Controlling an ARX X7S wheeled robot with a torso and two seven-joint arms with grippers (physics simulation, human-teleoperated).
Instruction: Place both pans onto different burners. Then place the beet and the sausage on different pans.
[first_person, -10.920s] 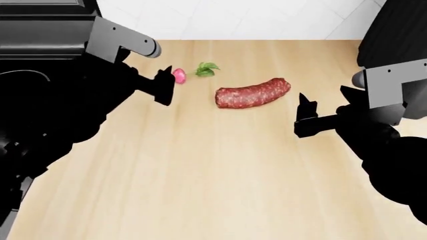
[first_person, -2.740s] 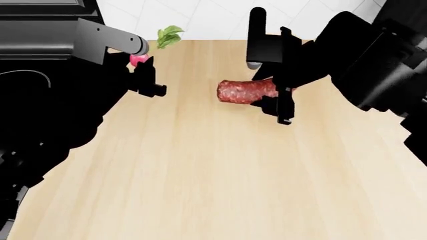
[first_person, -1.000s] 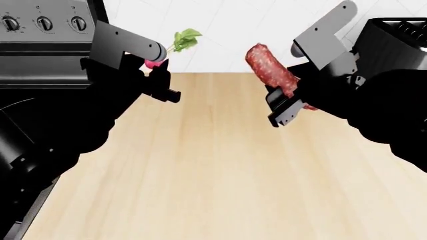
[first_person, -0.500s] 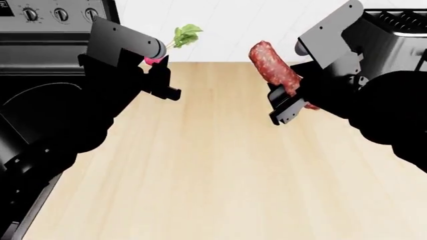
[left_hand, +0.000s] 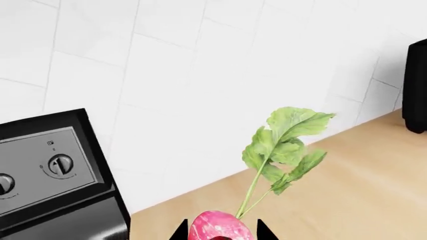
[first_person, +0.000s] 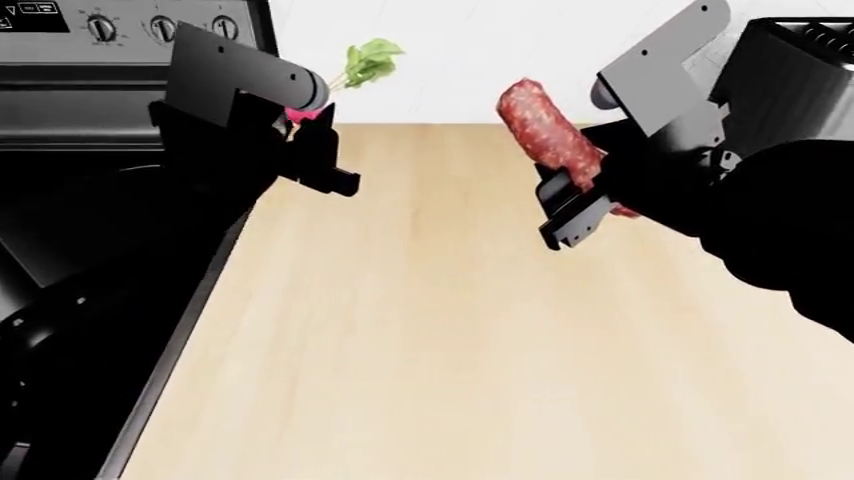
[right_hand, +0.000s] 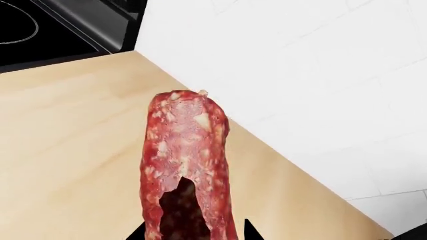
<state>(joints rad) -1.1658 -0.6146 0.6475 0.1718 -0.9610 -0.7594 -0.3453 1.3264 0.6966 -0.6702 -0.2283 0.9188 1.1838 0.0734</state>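
- We have both foods in hand: our left gripper (first_person: 318, 128) pinches the beet (first_person: 304, 114) by its pink root, with the stem and leaves standing up past the fingertips, clear in the left wrist view (left_hand: 220, 227).
- Our right gripper (first_person: 567, 200) is clamped on the lower part of the sausage (first_person: 545, 128), most of which sticks up and out beyond the jaws; the right wrist view (right_hand: 188, 170) shows it running straight away from the fingers.
- Both foods hang above the wooden counter (first_person: 441, 340), touching nothing but the grippers.
- We judge the task past its pick-up step but not finished: neither food is on a pan yet.
- We cannot tell whether the pans sit on burners. No pan can be made out; the black cooktop (first_person: 80, 300) beyond our left gripper is mostly hidden by the left arm.
- One thin white burner ring (right_hand: 20, 30) shows at the far corner in the right wrist view, well apart from the sausage.
- Count: one beet, one sausage, two grippers, one burner outline visible, no pans in view, three stove knobs (first_person: 160, 28).
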